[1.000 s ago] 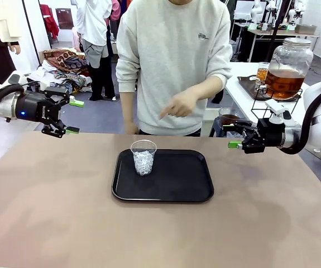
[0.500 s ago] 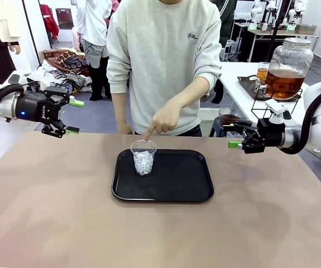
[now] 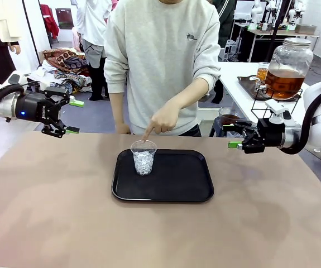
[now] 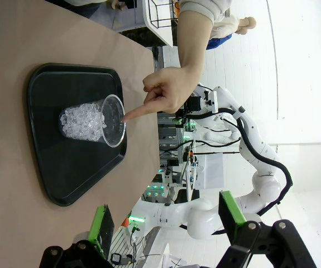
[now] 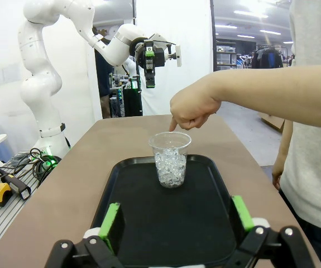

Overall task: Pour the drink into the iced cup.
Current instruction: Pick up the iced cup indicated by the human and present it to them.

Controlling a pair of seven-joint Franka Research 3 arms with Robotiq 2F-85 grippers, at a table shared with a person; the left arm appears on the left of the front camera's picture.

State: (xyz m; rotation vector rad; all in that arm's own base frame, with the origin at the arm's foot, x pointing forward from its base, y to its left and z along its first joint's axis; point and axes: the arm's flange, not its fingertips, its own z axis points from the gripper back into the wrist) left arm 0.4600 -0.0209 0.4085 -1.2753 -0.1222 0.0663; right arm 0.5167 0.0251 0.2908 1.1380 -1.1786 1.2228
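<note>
your left hand [image 3: 74, 116] hangs over the far left edge of the worktop [image 3: 48, 212], fingers spread wide, nothing in them. the iced cup [image 3: 143, 158] stands upright in the left rear part of the black tray [image 3: 163, 198], mid worktop, and there's only ice in it. the person's hand [image 3: 161, 120] reaches in from the far side, index finger pointing down right at the cup's back rim, can't tell if it touches. your right hand [image 3: 231, 134] floats by the far right edge, fingers apart too, empty. behind it, a big glass jar [image 3: 286, 67] of amber drink.
</note>
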